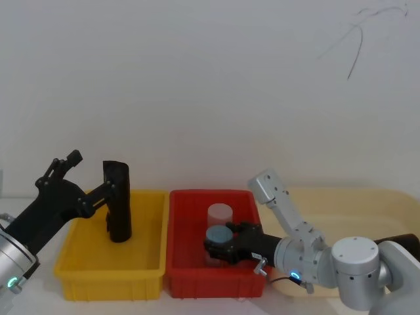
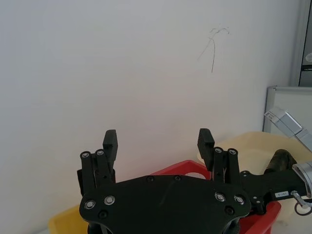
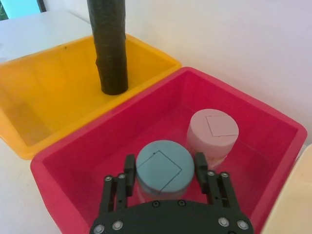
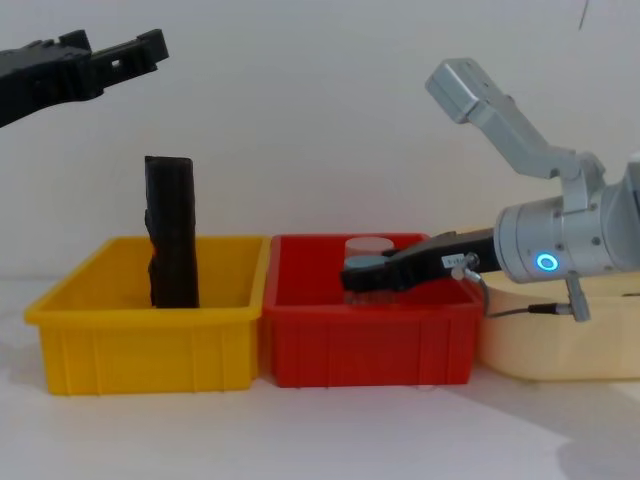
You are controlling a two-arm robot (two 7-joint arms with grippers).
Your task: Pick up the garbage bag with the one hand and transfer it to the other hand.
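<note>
Garbage bag (image 1: 118, 202) stands upright in the yellow bin (image 1: 72, 262); left hand (image 4: 150, 45) gapes empty above; right hand (image 3: 165, 170) (over the red bin (image 3: 273, 146)) straddles a blue-lidded jar (image 3: 159, 168).

1. Even, bright, diffuse light; white wall (image 1: 197, 85) washed out, slightly hazy.
2. Soft shadows on surface (image 4: 330, 430) below red bin (image 4: 370, 345).
3. No hard glare; mild softness overall.

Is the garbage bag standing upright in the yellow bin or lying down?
Upright: the garbage bag stands on end in the yellow bin, its top well above the rim, with no gripper touching it.
</note>
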